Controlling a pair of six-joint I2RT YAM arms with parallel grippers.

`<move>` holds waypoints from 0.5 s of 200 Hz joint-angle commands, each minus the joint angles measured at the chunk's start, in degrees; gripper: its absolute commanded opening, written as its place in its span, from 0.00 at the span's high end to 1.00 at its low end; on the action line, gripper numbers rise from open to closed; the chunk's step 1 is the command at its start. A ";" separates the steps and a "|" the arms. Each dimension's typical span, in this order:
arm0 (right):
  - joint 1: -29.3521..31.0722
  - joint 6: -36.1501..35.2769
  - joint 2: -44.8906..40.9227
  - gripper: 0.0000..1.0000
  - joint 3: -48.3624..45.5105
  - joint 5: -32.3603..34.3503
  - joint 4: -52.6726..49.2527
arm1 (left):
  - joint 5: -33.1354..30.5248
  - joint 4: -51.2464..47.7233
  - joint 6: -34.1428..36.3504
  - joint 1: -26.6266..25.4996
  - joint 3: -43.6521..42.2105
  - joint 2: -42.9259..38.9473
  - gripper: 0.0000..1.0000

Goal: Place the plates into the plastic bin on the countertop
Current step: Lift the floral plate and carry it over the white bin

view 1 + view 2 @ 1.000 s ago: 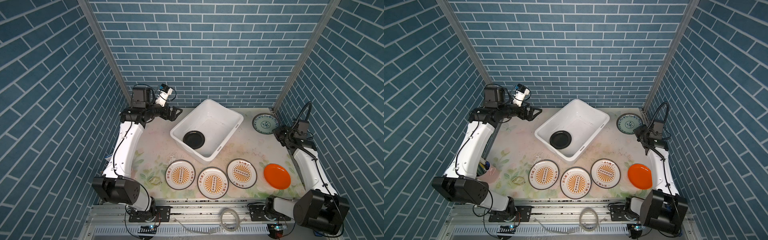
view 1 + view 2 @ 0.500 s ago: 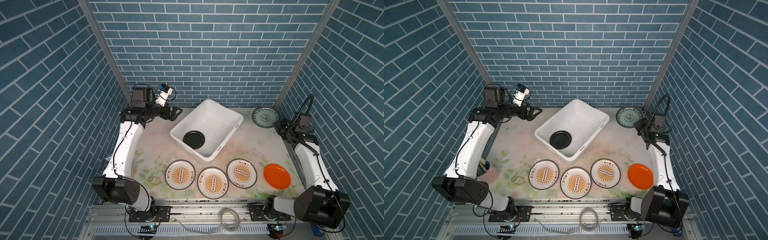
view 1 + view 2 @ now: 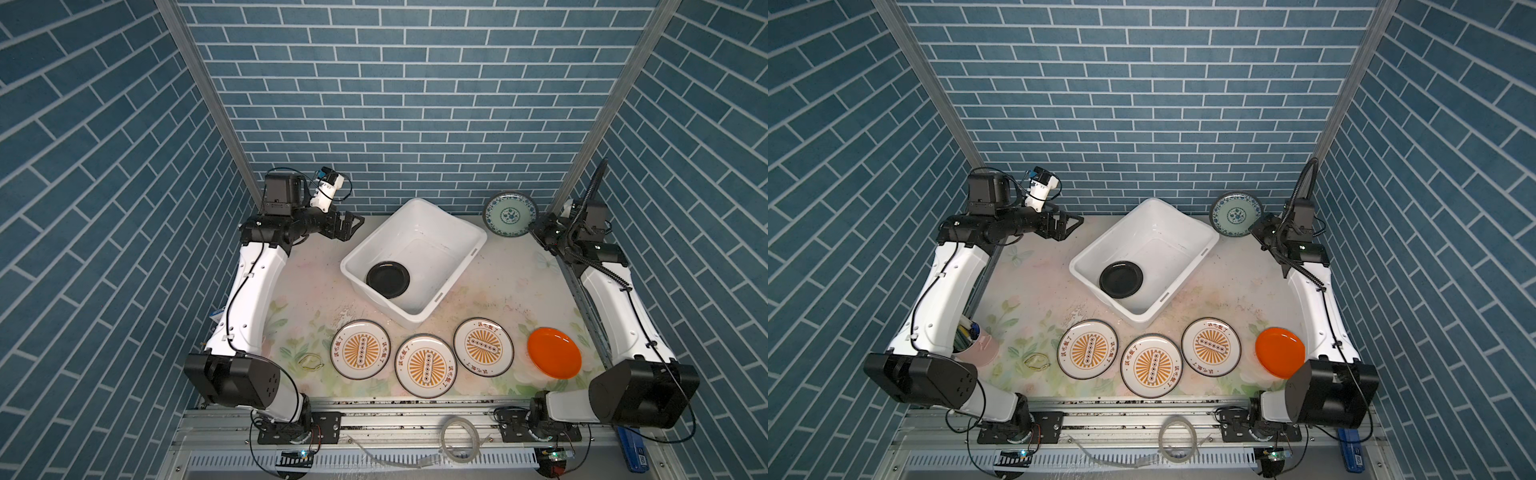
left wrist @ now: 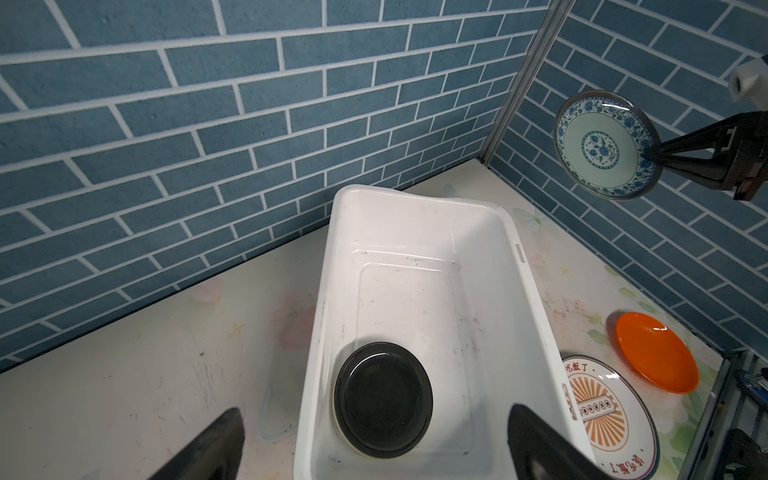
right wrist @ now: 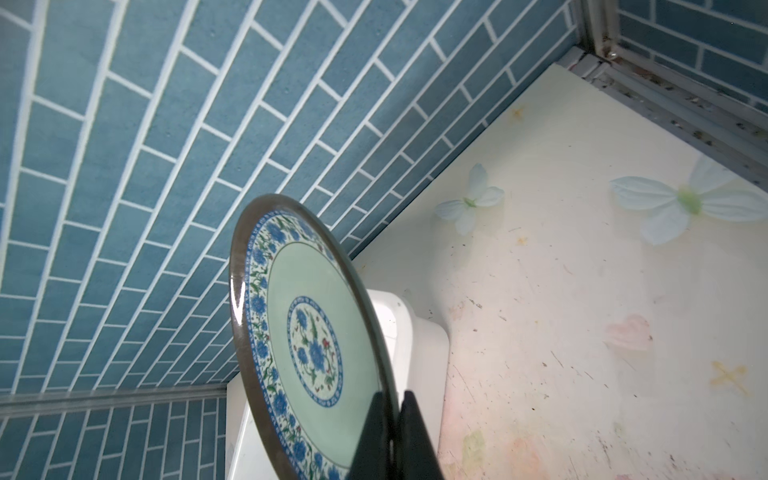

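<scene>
In both top views the right gripper (image 3: 536,227) is holding the teal-patterned plate (image 3: 510,214) by its right edge, jaws clamped on the rim, lifted clear of the desk (image 3: 515,282) at the far right, just beside the far right corner of the plastic bin (image 3: 453,224). The black plate (image 3: 388,279) is lying inside the bin; three sunburst plates (image 3: 1153,371) and the orange plate (image 3: 1280,352) are sitting along the near edge. The left gripper (image 3: 1068,222) is hovering just left of the bin, jaws wide apart and empty. From the left wrist view, the bin's floor is looking largely free beyond the black plate, so carrying the teal plate leftward over that open area and lowering it flat before letting go seems wise; its tilt suggests it could slip or clip the rim. From the right wrist view, the jaws are pinching the plate's edge, the plate standing steeply tilted. Compared with a second ago, the plate is sitting higher and farther back, raised off the desk, while the left arm is staying put.
</scene>
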 commanded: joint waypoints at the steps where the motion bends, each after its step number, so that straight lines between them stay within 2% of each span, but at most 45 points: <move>1: 2.17 -3.73 3.16 1.00 4.98 -3.72 -0.44 | -0.58 1.13 -1.95 -0.27 1.42 0.91 0.00; 62: 9.74 -7.59 14.16 1.00 16.94 -13.64 -3.51 | -1.90 1.95 -2.31 -0.28 0.76 0.91 0.00; 100: 15.09 -11.72 20.34 1.00 23.50 -17.74 -9.74 | -2.20 1.83 -2.14 -0.28 -0.02 0.45 0.00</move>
